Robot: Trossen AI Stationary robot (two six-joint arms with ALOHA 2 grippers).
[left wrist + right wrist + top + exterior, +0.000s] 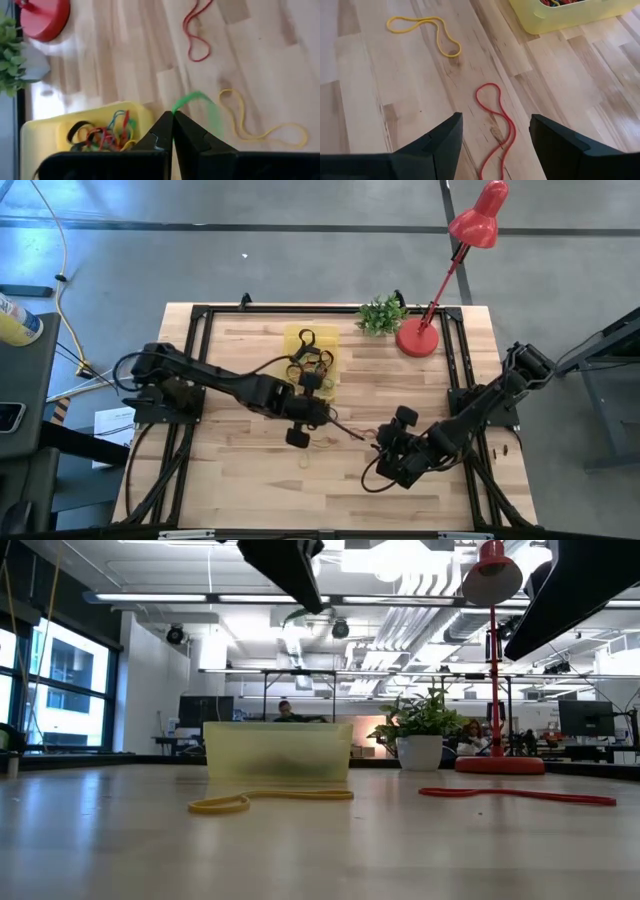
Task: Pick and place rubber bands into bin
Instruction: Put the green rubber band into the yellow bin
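Your landmark is the bin [330, 340], a small shallow yellow tray with low, slightly see-through walls, sitting on the light wooden table [230, 480] toward its far edge. Inside it you can see a tangle of rubber bands [102, 134]: black, red, orange, green and blue loops piled against each other.

Your left claw [173, 116] is just off the bin's near wall, raised off the table. Its two dark fingers are pressed together, pinching a thin green rubber band [192, 100] that trails out from the tips (blurred in the left wrist view, so its full shape is hard to make out).

Two bands lie loose on the table on the near side of the bin. A yellow rubber band [425, 30], long and thin and pinched into a stretched figure-of-eight, lies flat a little way out from the bin's near wall. A red rubber band [496, 125], also long and narrow with one rounded loop at its end, lies beside the yellow one, farther from the bin and apart from it.

Your right claw [495, 137] hangs over the red band, near side of the bin and well clear of it, with its fingers spread wide and nothing between them; the red band shows on the wood in the gap.

A red desk lamp [418, 338] and a small potted plant [381, 314] stand beside the bin along the far edge.
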